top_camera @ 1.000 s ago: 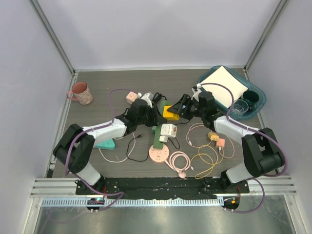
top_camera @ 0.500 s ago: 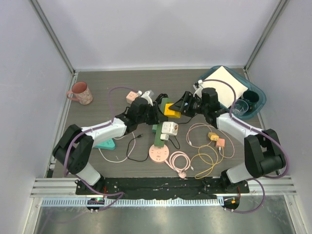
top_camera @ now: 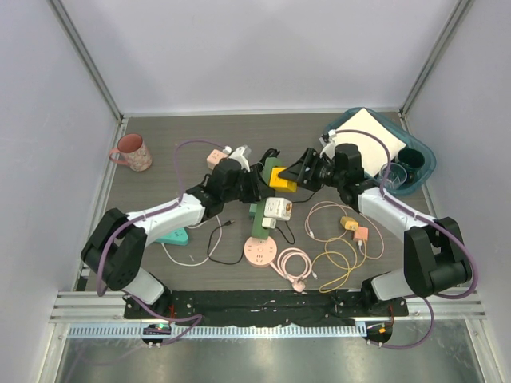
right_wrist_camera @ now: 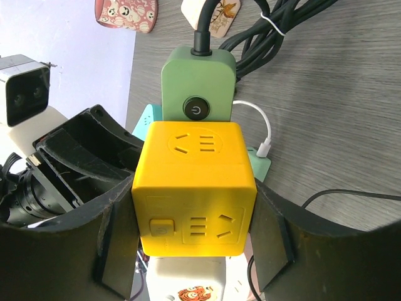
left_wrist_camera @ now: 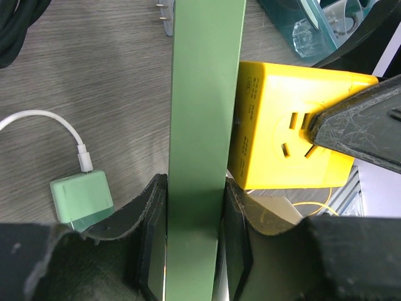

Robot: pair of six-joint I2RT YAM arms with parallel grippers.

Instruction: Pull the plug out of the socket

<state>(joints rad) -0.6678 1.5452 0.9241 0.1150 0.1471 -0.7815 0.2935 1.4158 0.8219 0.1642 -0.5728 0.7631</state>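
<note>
A yellow cube plug point(top_camera: 279, 177) sits against the face of a long green power strip point(top_camera: 262, 214) near the strip's switch end. My right gripper point(top_camera: 292, 175) is shut on the cube's two sides; in the right wrist view the cube point(right_wrist_camera: 194, 188) fills the gap between the fingers, with the strip's switch end point(right_wrist_camera: 199, 88) behind it. My left gripper point(top_camera: 252, 191) is shut on the strip; in the left wrist view the strip point(left_wrist_camera: 200, 138) runs edge-on between the pads, with the cube point(left_wrist_camera: 288, 132) to its right. A white adapter point(top_camera: 275, 211) is plugged in further down the strip.
A pink mug point(top_camera: 132, 152) stands at the far left. A teal bin point(top_camera: 423, 171) with white paper and a clear cup is at the far right. A pink round socket point(top_camera: 259, 254), loose cables point(top_camera: 331, 255), small adapters point(top_camera: 355, 229) and a mint charger point(left_wrist_camera: 81, 200) lie near.
My right gripper with the yellow cube has shifted slightly towards the far side. My left gripper has shifted a little too, still clamped on the green strip.
</note>
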